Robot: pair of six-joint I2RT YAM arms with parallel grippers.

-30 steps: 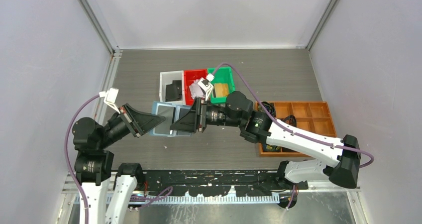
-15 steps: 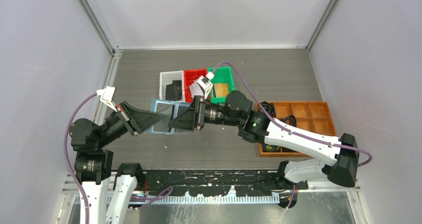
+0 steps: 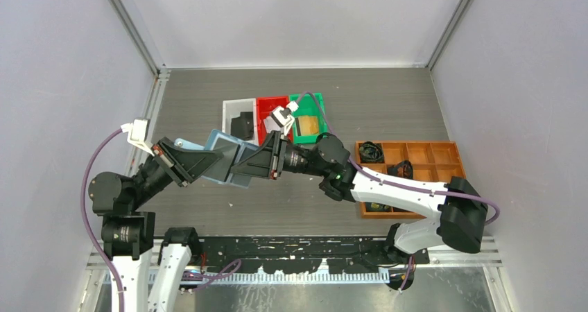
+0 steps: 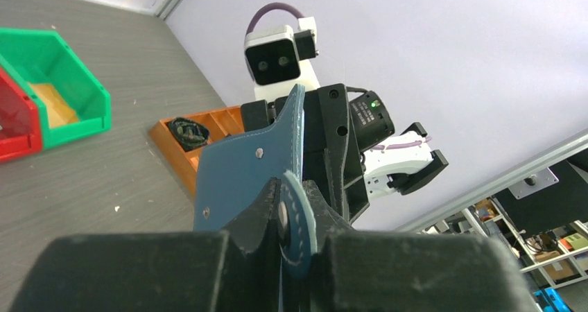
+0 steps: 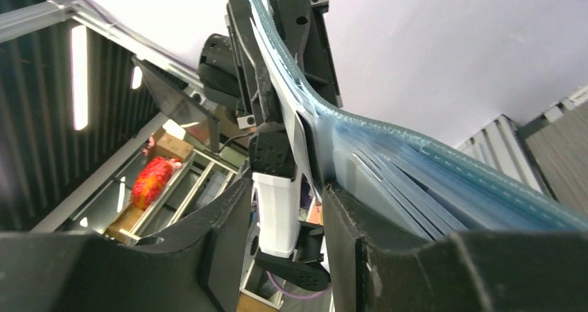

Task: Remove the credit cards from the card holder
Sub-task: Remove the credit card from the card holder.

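Note:
The card holder (image 3: 223, 144), a blue folding wallet, hangs open above the table between my two grippers. My left gripper (image 3: 220, 161) is shut on its round snap tab (image 4: 298, 230), and the dark blue outside (image 4: 239, 177) faces that camera. My right gripper (image 5: 288, 187) is open at the wallet's other side, one finger (image 5: 347, 246) against the light blue inside with its card slots (image 5: 409, 180). I cannot tell whether a card sits in the slots. A black card (image 3: 243, 125) lies in the white bin (image 3: 231, 107) and a gold card (image 3: 308, 125) in the green bin (image 3: 317, 105).
A red bin (image 3: 265, 105) stands between the white and green ones, partly hidden by the right wrist camera. An orange compartment tray (image 3: 424, 152) with coiled black cables (image 3: 372, 150) lies at the right. Grey walls close in three sides.
Both grippers have risen with the wallet, which now tilts up at its left end. The right gripper's jaws have narrowed a little.

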